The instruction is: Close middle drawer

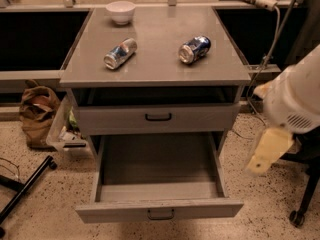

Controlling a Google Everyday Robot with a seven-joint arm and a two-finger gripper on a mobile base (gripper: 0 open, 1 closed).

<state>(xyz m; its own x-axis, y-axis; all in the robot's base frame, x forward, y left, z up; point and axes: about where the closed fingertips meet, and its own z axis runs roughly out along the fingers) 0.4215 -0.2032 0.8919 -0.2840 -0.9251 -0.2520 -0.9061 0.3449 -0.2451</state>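
The middle drawer [160, 209] is pulled far out of the cabinet [150, 71], below the upper drawer [158, 118]. Its front with the dark handle [161, 214] is near the bottom edge of the view. The gripper [267, 151] hangs to the right of the cabinet, apart from the drawer. It is spread open. On top lie two cans [120, 53] [194, 49] and a bowl [121, 11].
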